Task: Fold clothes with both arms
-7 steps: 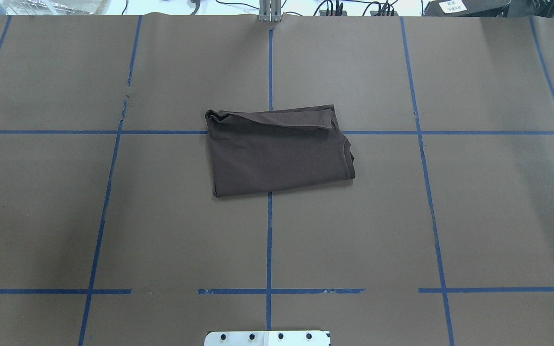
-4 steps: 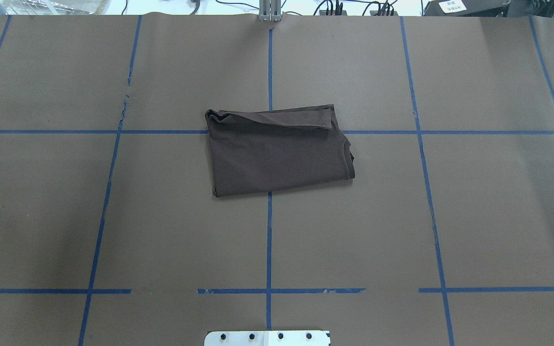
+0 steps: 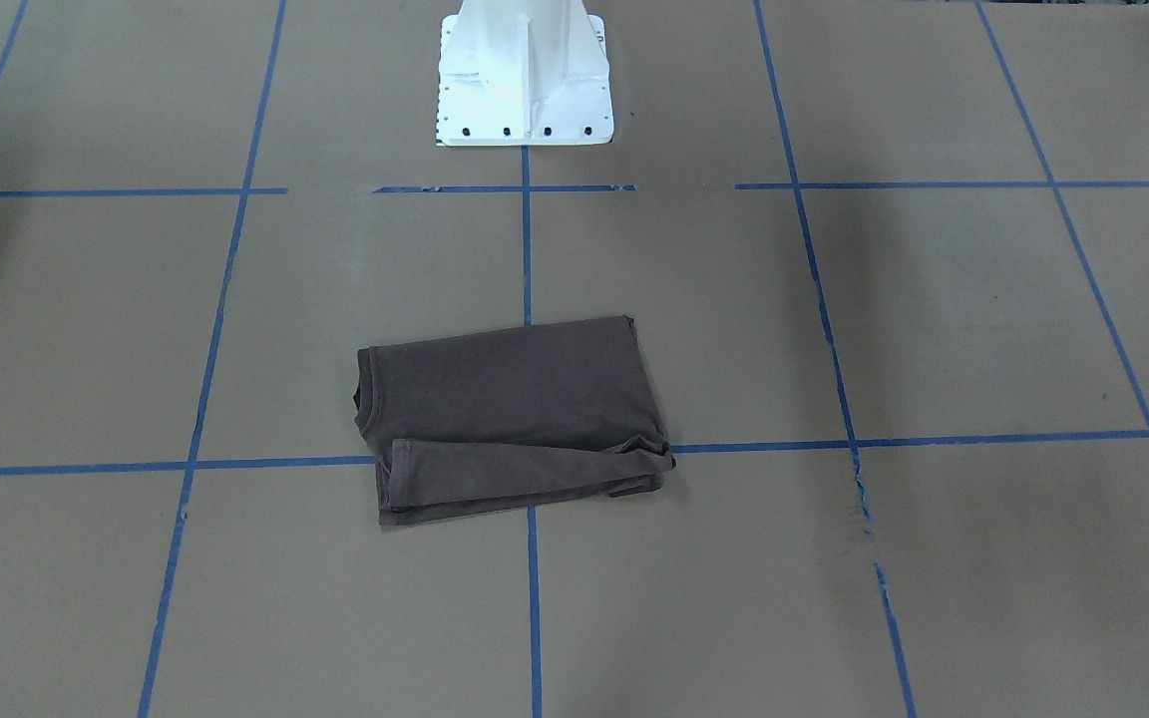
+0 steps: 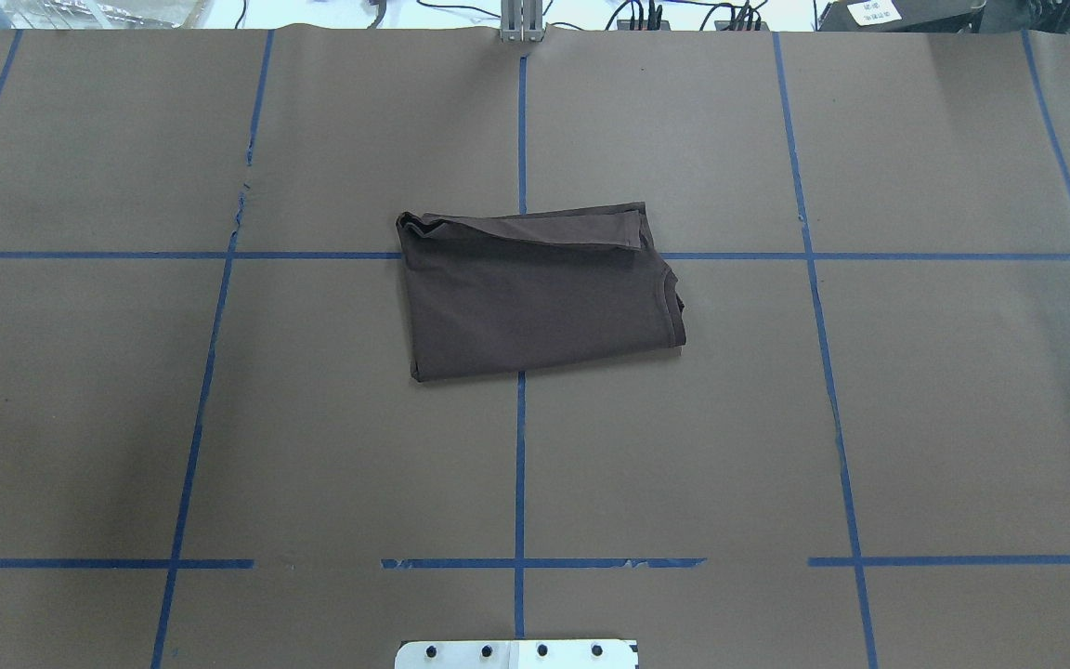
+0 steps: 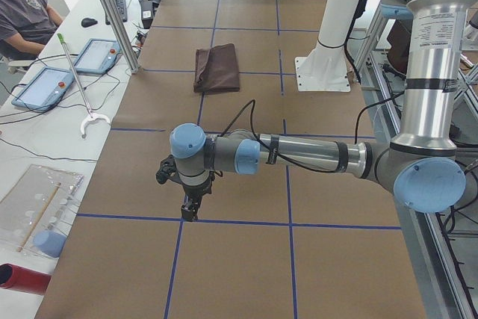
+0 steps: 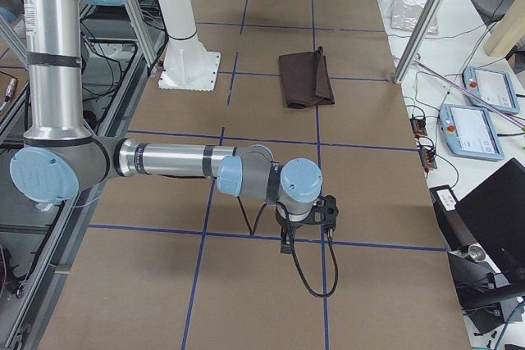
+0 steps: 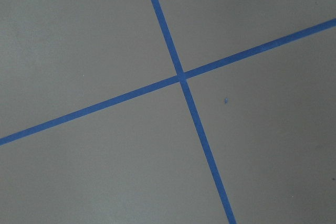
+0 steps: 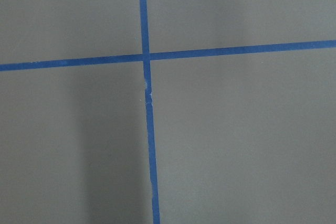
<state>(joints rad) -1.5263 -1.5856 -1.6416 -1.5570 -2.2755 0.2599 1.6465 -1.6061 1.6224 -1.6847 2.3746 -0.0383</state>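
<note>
T-shirt (image 4: 540, 297) unchanged over the last second: a flat folded rectangle. Left gripper (image 5: 190, 209) and right gripper (image 6: 285, 242) hang well apart from it; jaw state cannot be told. Folding looks finished.

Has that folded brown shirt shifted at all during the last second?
No. The T-shirt lies across the same blue tape lines as before, its edges unchanged against them.

In the overhead view, the folded dark brown-grey T-shirt (image 4: 540, 295) lies at frame centre on the brown paper-covered table (image 4: 331, 437), over a crossing of blue tape lines (image 4: 520, 446). The white metal pedestal base (image 4: 516, 654) sits at bottom centre, well apart, directly below the shirt.
</note>
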